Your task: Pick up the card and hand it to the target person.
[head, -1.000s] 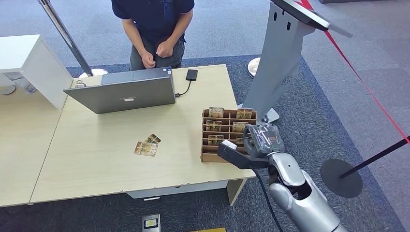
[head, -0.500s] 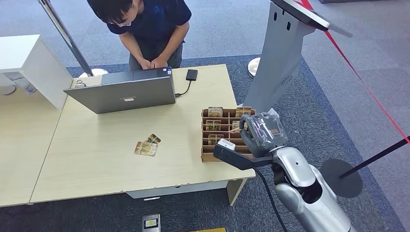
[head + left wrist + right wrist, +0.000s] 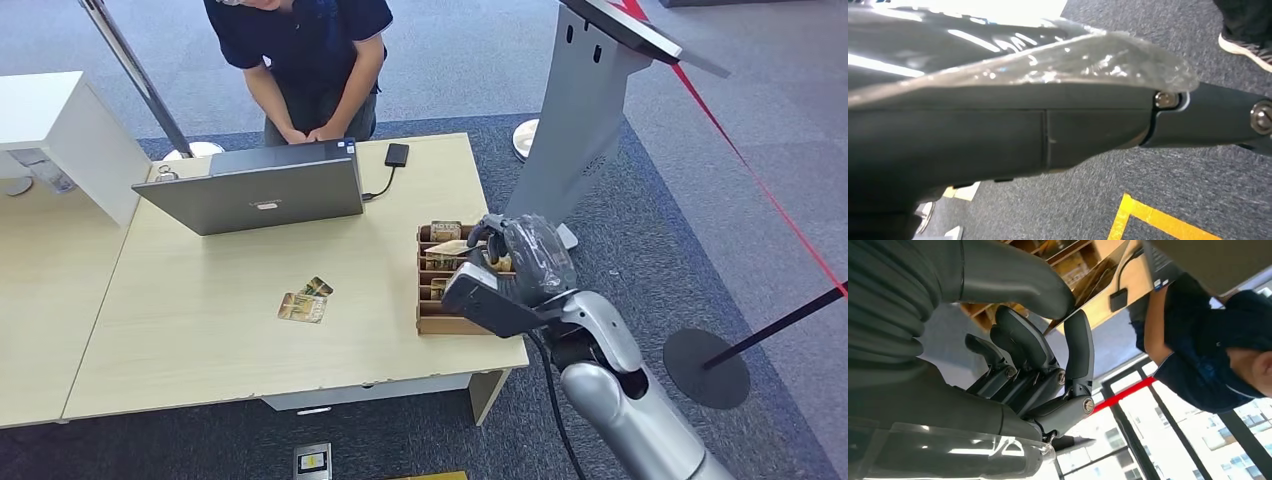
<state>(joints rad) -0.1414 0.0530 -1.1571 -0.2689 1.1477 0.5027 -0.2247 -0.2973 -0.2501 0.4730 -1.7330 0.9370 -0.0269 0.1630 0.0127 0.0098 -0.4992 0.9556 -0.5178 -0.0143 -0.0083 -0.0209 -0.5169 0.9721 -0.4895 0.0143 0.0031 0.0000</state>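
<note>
Right hand [image 3: 520, 262] is over the wooden card rack [image 3: 436, 318] at the right near part of the surface [image 3: 200, 330], thumb and a finger pinching a card [image 3: 452, 248] by its edge, just above the rack's far rows. Rack compartments hold more cards, upright in the slots. Two loose cards [image 3: 305, 301] lie flat mid-surface, well left of the rack. Laptop [image 3: 255, 188] at the far side, person [image 3: 305, 60] leaning over behind it. Left hand [image 3: 1218, 117]: can't tell how its fingers lie.
</note>
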